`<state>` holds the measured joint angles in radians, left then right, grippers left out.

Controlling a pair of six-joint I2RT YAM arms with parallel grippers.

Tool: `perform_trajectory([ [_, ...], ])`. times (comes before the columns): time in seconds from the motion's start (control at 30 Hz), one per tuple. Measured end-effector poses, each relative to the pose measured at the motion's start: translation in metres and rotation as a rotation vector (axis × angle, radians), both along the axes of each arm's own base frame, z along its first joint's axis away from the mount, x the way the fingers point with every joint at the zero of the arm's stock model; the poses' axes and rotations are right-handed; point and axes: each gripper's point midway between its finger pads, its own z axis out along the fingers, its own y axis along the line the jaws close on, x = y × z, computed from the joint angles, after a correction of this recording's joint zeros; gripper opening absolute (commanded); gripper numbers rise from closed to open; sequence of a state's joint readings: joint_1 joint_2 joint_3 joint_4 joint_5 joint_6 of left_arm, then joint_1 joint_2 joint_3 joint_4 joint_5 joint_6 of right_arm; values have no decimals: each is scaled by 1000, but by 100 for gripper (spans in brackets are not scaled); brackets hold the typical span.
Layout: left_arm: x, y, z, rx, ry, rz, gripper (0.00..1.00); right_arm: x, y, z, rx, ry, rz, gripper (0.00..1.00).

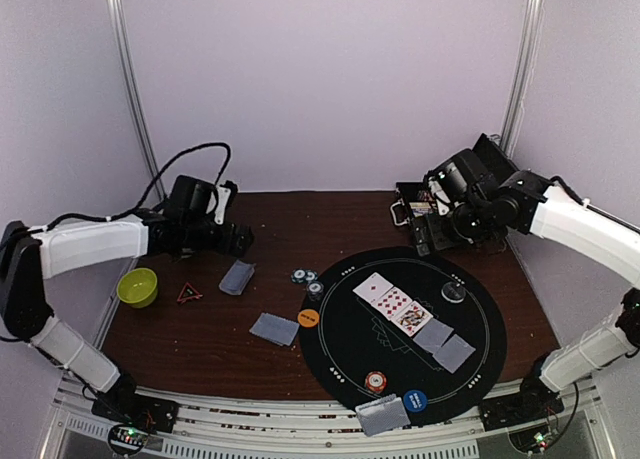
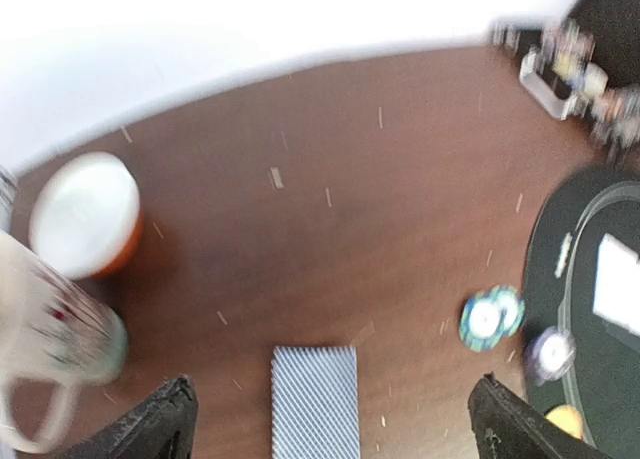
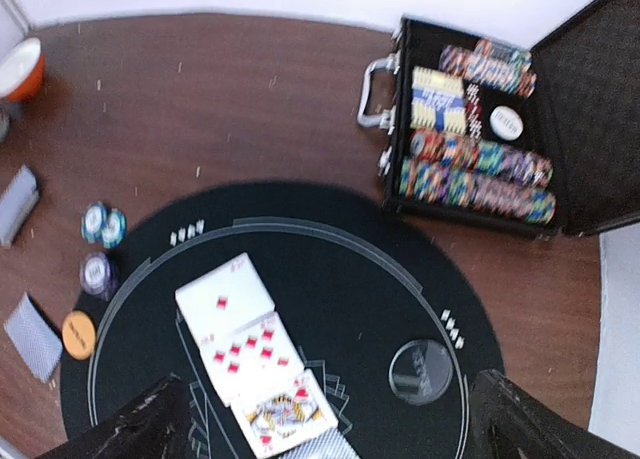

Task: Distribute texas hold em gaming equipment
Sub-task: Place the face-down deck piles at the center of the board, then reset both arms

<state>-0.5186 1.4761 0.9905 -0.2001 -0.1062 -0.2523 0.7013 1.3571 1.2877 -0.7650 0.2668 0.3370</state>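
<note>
Hovering mid-deal: left fingers (image 2: 165,424) and right fingers (image 3: 150,424) wide open, empty.
Next we'd drop left onto the face-down cards (image 2: 315,399) on the table (image 2: 300,229), then close.

Even soft light; motion-blurred left wrist view, blown-out wall.

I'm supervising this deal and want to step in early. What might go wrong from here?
1. The left gripper hangs open over the face-down card pile, with the mug close beside one finger; descending may knock it.
2. That pile lies flat on the table, so the fingers may scatter it rather than lift it.
3. The face-up cards under the open right gripper lie packed together; taking one may drag its neighbours.
</note>
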Motion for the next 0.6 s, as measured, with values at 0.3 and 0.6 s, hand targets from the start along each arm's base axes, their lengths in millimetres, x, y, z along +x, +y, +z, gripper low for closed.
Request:
perform_trajectory([
  [0.3,22,170,155,-117,-421,494,98,49,-99,80,293,-453,-259,100],
  [0.6,-33,299,55,-23,-421,975,98,48,-193,33,374,-617,-444,100],
])
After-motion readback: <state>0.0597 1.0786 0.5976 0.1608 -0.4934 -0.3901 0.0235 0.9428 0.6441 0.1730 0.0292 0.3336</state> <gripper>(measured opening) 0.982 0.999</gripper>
